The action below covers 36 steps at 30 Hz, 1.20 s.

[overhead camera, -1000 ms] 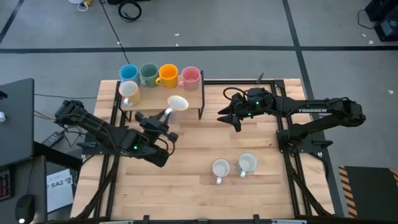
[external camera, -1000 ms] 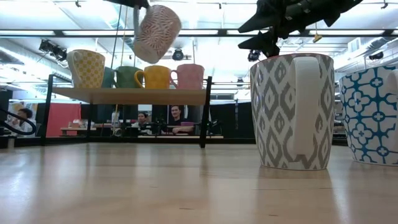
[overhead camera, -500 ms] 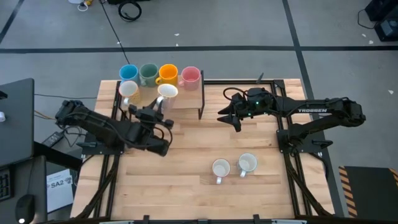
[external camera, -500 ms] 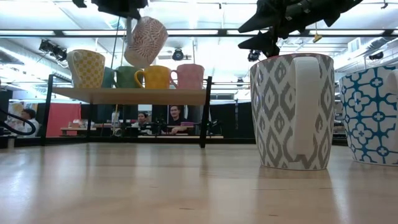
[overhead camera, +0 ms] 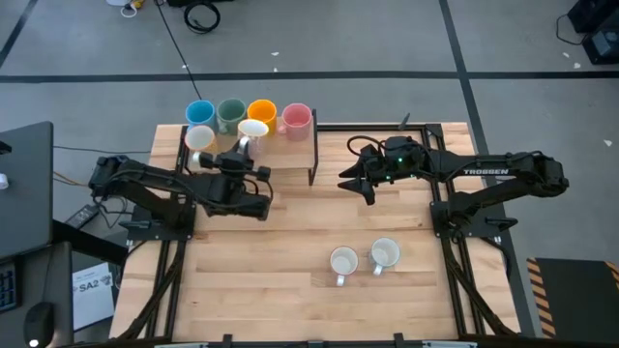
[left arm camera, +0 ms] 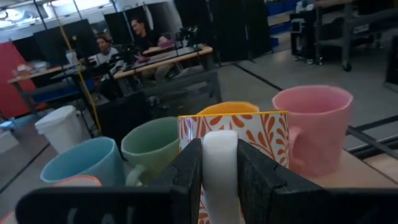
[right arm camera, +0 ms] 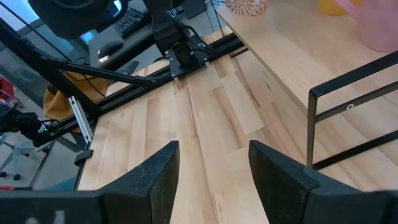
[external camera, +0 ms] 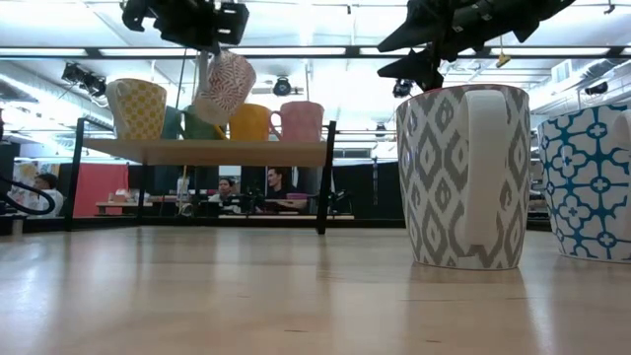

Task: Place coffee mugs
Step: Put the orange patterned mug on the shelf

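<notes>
Nearest on the worktop [overhead camera: 290, 261] stand two patterned mugs, a grey-patterned mug [external camera: 463, 177] and a blue-patterned mug [external camera: 590, 182], side by side. Farther back the right end effector [overhead camera: 360, 182] hangs over bare wood, fingers half open. The left end effector [overhead camera: 239, 157] grips the white handle of an orange-patterned mug [left arm camera: 239, 146], holding it tilted over the shelf [external camera: 212, 150]. Behind it on the shelf sit the blue mug [overhead camera: 199, 112], green mug [overhead camera: 230, 113], orange-yellow mug [overhead camera: 261, 112] and pink mug [overhead camera: 296, 118]; a yellow-patterned mug [external camera: 136, 107] stands at the shelf's left end.
</notes>
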{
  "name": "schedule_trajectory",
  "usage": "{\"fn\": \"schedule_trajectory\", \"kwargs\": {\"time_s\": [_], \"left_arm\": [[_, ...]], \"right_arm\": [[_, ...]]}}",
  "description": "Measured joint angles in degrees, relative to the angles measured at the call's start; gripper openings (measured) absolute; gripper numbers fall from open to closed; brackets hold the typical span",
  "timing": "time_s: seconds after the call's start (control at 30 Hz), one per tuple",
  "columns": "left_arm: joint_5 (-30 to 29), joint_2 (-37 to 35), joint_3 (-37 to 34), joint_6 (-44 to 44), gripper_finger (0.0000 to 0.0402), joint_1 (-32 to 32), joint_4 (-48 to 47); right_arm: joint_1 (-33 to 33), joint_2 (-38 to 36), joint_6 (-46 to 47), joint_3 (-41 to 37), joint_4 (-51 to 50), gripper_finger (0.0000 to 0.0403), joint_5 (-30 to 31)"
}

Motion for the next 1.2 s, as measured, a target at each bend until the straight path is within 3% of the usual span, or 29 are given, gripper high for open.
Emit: {"fn": "schedule_trajectory", "kwargs": {"time_s": [0.47,1.03,1.2], "left_arm": [[-0.2,6.5,0.0,-2.0,0.008,2.0,0.2],[5.2,6.8,0.1,-5.0,0.008,2.7,0.6],[9.6,6.8,0.1,-5.1,0.0079,2.2,0.7]], "right_arm": [[0.0,0.0,0.0,0.0,0.1,0.02,0.0],[0.0,0.0,-0.4,0.0,0.5,0.0199,0.0],[0.0,0.0,-0.4,0.0,0.5,0.0199,0.0]]}}
